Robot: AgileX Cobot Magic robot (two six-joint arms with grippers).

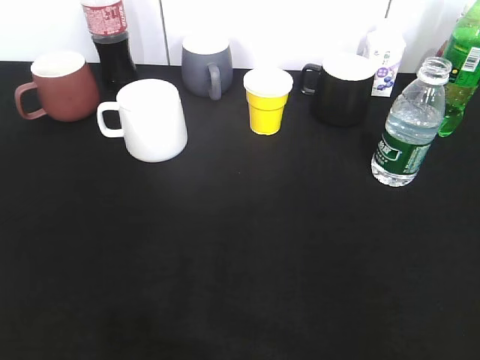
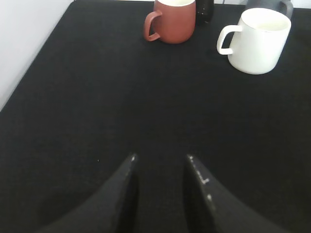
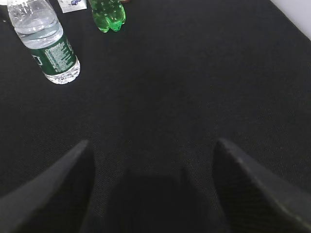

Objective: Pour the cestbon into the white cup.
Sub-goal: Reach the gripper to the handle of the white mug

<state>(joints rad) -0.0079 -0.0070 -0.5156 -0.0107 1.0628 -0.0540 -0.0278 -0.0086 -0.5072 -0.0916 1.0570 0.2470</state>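
Note:
The cestbon [image 1: 405,131] is a clear ribbed water bottle with a dark green label. It stands upright and uncapped at the right of the black table, and shows at the top left of the right wrist view [image 3: 46,46]. The white cup [image 1: 150,120] stands upright at the left with its handle to the left; it also shows in the left wrist view [image 2: 257,41]. My left gripper [image 2: 160,158] is open and empty, well short of the cup. My right gripper [image 3: 153,143] is wide open and empty, short of the bottle. Neither gripper shows in the exterior view.
Along the back stand a brown mug [image 1: 56,86], a cola bottle [image 1: 109,41], a grey mug [image 1: 206,66], a yellow cup [image 1: 267,101], a black mug [image 1: 341,88], a small white carton [image 1: 385,60] and a green soda bottle [image 1: 461,67]. The table's left edge [image 2: 34,60] meets a white wall.

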